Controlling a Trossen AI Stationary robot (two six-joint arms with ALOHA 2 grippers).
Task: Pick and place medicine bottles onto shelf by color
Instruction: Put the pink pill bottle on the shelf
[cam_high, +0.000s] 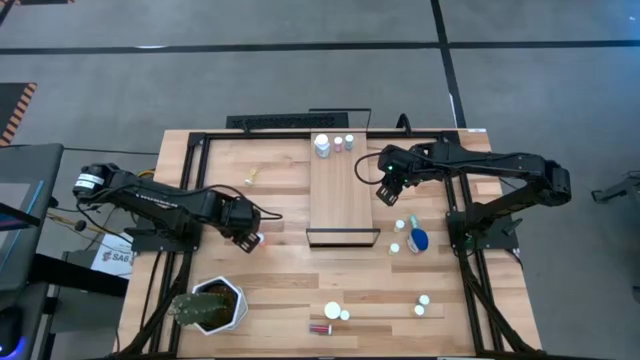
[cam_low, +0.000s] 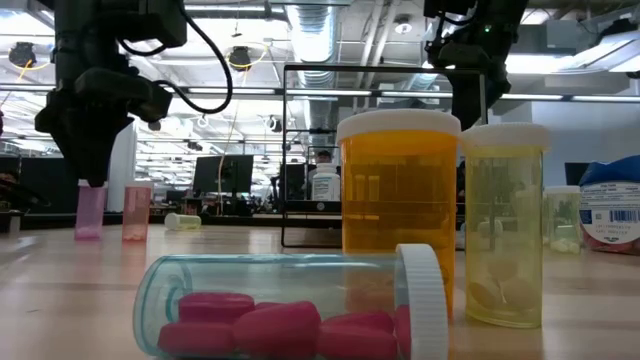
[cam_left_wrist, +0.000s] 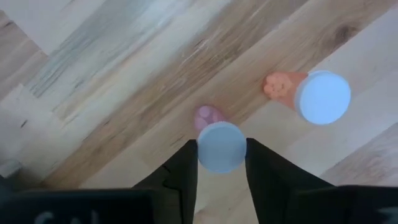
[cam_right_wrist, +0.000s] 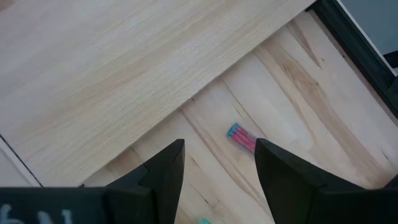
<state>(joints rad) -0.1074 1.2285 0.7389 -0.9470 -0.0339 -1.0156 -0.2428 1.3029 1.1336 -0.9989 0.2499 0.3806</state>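
a: where does the long light-wood shelf board lie?
b: mid-table, between the arms. three white-capped bottles stand on its far end.
a: left of it?
b: the left gripper, fingers either side of a pink white-capped vial; an orange vial is just beside it.
a: right?
b: the right gripper by the board's edge, a wide blue bottle nearer. a white hexagonal plant pot sits near-left.
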